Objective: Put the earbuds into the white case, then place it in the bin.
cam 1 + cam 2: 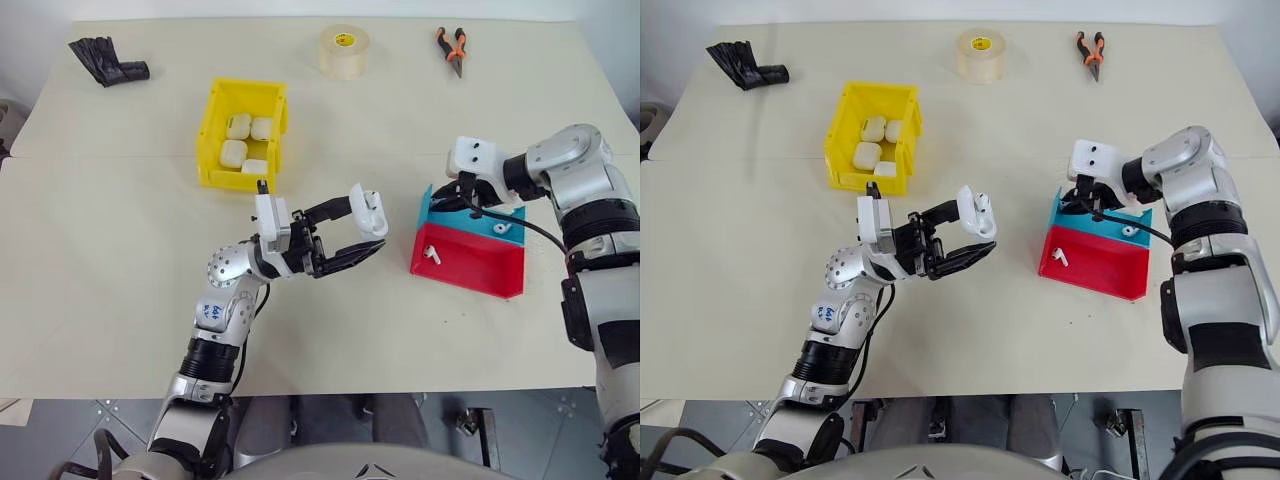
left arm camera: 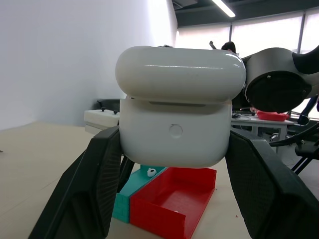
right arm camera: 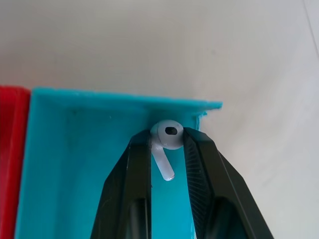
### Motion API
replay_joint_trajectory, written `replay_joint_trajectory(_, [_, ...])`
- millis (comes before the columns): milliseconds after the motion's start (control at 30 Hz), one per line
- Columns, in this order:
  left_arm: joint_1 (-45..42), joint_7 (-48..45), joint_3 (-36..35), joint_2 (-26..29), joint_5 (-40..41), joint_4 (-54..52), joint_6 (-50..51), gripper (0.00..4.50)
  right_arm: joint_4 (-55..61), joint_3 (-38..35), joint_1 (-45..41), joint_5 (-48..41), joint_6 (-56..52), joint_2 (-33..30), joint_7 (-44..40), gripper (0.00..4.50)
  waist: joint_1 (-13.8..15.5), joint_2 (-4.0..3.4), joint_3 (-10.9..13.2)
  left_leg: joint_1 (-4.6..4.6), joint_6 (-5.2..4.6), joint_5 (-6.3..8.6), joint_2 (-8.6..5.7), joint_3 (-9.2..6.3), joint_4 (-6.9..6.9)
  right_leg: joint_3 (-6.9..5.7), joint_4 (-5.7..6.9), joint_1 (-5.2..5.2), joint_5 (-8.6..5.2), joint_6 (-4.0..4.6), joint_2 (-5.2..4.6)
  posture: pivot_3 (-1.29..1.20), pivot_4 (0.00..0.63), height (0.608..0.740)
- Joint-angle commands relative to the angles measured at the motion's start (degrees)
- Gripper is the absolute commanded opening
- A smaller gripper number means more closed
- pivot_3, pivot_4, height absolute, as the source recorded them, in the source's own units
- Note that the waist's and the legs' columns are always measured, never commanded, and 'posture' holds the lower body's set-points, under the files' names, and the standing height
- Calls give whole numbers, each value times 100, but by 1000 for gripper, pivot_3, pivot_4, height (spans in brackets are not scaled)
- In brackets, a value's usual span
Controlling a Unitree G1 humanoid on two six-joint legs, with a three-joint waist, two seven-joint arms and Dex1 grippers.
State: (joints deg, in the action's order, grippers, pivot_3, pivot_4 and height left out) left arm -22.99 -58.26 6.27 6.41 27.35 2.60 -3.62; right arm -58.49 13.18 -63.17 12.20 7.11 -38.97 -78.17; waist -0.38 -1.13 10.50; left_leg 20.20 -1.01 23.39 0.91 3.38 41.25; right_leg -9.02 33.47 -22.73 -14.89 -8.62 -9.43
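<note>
The left end effector (image 1: 372, 238) pinches the white case (image 1: 368, 210) aloft, lid open to receive. At three o'clock, the right end effector (image 3: 167, 144) nips an earbud (image 3: 167, 137) in the blue tray (image 3: 79, 164); the bin (image 1: 213, 135) waits at eleven.

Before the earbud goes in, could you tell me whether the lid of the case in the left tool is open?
Open: the white case in the left tool shows its lid flipped up.

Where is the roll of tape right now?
In the left eye view, the roll of tape sits at the table's far edge, between the yellow bin and the orange-handled pliers.
</note>
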Motion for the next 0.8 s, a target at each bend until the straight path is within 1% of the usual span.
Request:
replay_joint_trajectory(33, [-21, -10, 19, -7, 91, -216, 12, 2763, 931, -502, 293, -552, -232, -443, -195, 561, 29, -1, 1, 1, 0, 0, -1, -1, 0, 0, 0, 0, 0, 0, 0, 0, 150, 740])
replay_joint_trajectory(67, [-32, -16, 15, 0, 105, -217, 33, 2763, 1250, -657, 457, -765, -378, -514, -255, 561, 37, -1, 1, 3, 0, 0, -1, -2, 1, -1, -1, 0, 0, 0, 0, 0, 150, 740])
replay_joint_trajectory(167, [-90, -58, -7, 40, 174, -203, 161, 2763, 2692, -1472, 1230, -1897, -1216, -561, -336, 561, 35, -1, 1, 5, 0, 0, -1, -7, 1, -4, -2, 0, 0, 0, -1, 0, 150, 740])
replay_joint_trajectory(233, [-143, -76, -30, 51, 211, -182, 228, 2763, 3694, -1993, 1824, -2642, -1838, -450, -157, 561, 32, -1, 1, 4, 0, 0, -1, -8, 1, -5, -1, 0, 0, 0, 0, 0, 150, 740])
replay_joint_trajectory(300, [-189, -94, -57, 55, 230, -164, 263, 2763, 4553, -2317, 2353, -3225, -2327, -356, 4, 561, 36, -1, 1, 4, 0, 0, 0, -7, 2, -5, 0, 0, 0, 0, 0, 0, 150, 740])
replay_joint_trajectory(367, [-237, -134, -85, 63, 247, -134, 265, 2763, 5360, -2625, 2796, -3892, -3024, -137, 382, 561, 42, -1, 1, 3, 0, 0, -1, -7, 3, -3, 1, 1, 0, 0, 0, 0, 150, 740])
replay_joint_trajectory(467, [-331, -213, -114, 90, 270, -55, 288, 2763, 6807, -3043, 3488, -5341, -4229, 413, 1243, 561, 45, -1, 1, 2, 0, 0, -1, -9, 3, -3, 3, 0, 0, 0, 0, 0, 150, 740])
replay_joint_trajectory(567, [-396, -268, -122, 102, 289, -5, 316, 2763, 7631, -3339, 3839, -6445, -4864, 892, 2144, 561, 59, -1, 1, 2, 0, 0, -2, -12, 4, -3, 5, 0, 0, 0, 0, 0, 150, 740])
replay_joint_trajectory(633, [-431, -295, -121, 98, 294, 17, 328, 2763, 8037, -3392, 4050, -6948, -5076, 1087, 2584, 561, 81, -1, 1, 2, 0, 0, -4, -14, 5, -2, 4, 0, 0, 0, 0, 0, 150, 740])
replay_joint_trajectory(800, [-512, -344, -109, 74, 272, 94, 351, 2763, 8830, -3252, 4603, -7832, -5156, 1463, 3392, 561, 132, -1, 1, 1, 0, 0, -5, -12, 3, -2, 4, 1, 0, 0, 0, 0, 150, 740])
